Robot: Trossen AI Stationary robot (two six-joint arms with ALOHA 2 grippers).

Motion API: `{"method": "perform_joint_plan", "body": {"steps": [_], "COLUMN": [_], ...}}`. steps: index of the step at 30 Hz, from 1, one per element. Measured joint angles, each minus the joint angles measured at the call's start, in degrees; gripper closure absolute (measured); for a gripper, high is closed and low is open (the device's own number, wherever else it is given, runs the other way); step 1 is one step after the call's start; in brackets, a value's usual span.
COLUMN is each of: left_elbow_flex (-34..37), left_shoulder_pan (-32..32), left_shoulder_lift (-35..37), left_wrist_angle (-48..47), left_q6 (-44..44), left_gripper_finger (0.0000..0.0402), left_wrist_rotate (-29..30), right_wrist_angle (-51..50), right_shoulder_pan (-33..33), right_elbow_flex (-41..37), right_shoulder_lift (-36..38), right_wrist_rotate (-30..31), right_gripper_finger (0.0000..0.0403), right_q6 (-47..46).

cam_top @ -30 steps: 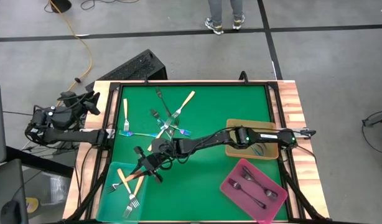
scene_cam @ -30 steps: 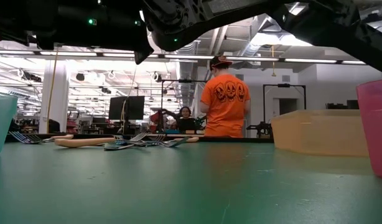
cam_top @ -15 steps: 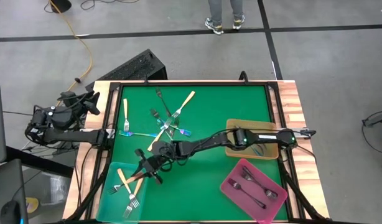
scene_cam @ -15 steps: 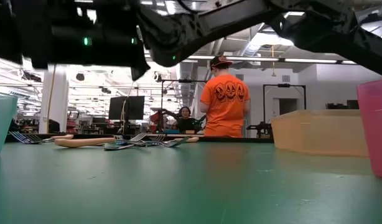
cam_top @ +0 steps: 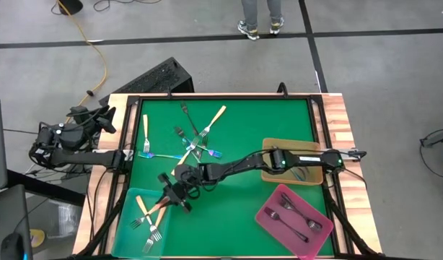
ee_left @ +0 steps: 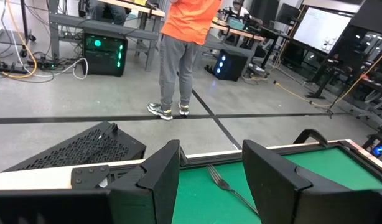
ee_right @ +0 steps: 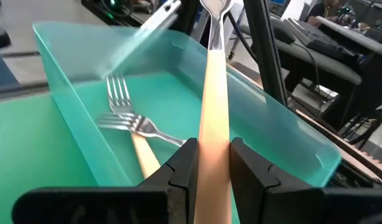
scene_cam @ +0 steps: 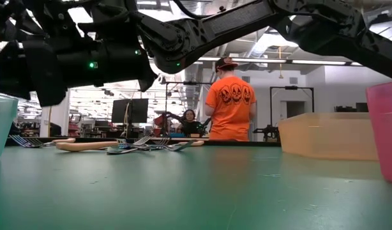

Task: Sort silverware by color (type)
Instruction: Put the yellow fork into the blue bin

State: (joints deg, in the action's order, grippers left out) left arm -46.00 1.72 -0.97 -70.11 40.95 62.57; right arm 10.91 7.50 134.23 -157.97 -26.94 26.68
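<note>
Right gripper (ee_right: 209,163): clamped on a cream-handled fork (ee_right: 213,93), over the teal tray (ee_right: 284,134).
Left gripper (ee_left: 209,177): fingers part open, empty, parked off the table's left edge.
Tray contents: cream forks (cam_top: 145,215).

No text, label, brand or number can be read anywhere.

The right arm stretches long and low across the table, its right end effector (cam_top: 171,195) at full reach with fingers (ee_right: 181,168) clamped on a cream-handled fork (ee_right: 214,118) jutting straight out ahead. The left arm sits folded back off the table's edge, its left end effector (ee_left: 209,171) parted and holding nothing.
</note>
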Motion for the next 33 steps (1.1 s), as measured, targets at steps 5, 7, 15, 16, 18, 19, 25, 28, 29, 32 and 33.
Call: {"method": "perform_joint_plan", "body": {"steps": [5,7,15,16,18,19,25,28,29,32,33], "left_elbow_flex": [0.0,0.0,0.0,0.0,0.0,0.0,0.0,0.0,0.0,0.0,0.0], "left_shoulder_pan": [0.0,0.0,0.0,0.0,0.0,0.0,0.0,0.0,0.0,0.0,0.0], "left_shoulder_lift": [0.0,0.0,0.0,0.0,0.0,0.0,0.0,0.0,0.0,0.0,0.0], "left_wrist_angle": [0.0,0.0,0.0,0.0,0.0,0.0,0.0,0.0,0.0,0.0,0.0], "left_q6": [0.0,0.0,0.0,0.0,0.0,0.0,0.0,0.0,0.0,0.0,0.0], "left_gripper_finger": [0.0243,0.0243,0.0243,0.0243,0.0243,0.0243,0.0243,0.0243,0.0243,0.0243,0.0243], "left_wrist_rotate": [0.0,0.0,0.0,0.0,0.0,0.0,-0.1,-0.1,-0.1,-0.1,-0.1], "right_wrist_angle": [-0.1,-0.6,-2.1,-2.1,-2.2,-2.2,-2.3,-2.8,-2.9,-2.9,-2.9], "right_shoulder_pan": [-0.1,-0.1,0.0,0.0,0.0,0.0,0.0,0.0,0.0,0.0,0.0], "right_elbow_flex": [0.0,0.0,0.1,0.1,0.1,0.1,0.1,0.1,0.1,0.1,0.1], "right_shoulder_lift": [0.0,0.0,0.2,0.2,0.2,0.2,0.2,0.2,0.2,0.2,0.2], "right_wrist_rotate": [0.3,0.3,0.5,0.5,0.5,0.5,0.6,0.7,0.7,0.8,0.9], "right_gripper_finger": [0.0307,0.0307,0.0293,0.0292,0.0291,0.0291,0.029,0.029,0.029,0.029,0.0289], "right_q6": [1.4,2.7,7.8,7.8,7.8,7.8,6.9,6.3,6.3,6.3,6.3]}}
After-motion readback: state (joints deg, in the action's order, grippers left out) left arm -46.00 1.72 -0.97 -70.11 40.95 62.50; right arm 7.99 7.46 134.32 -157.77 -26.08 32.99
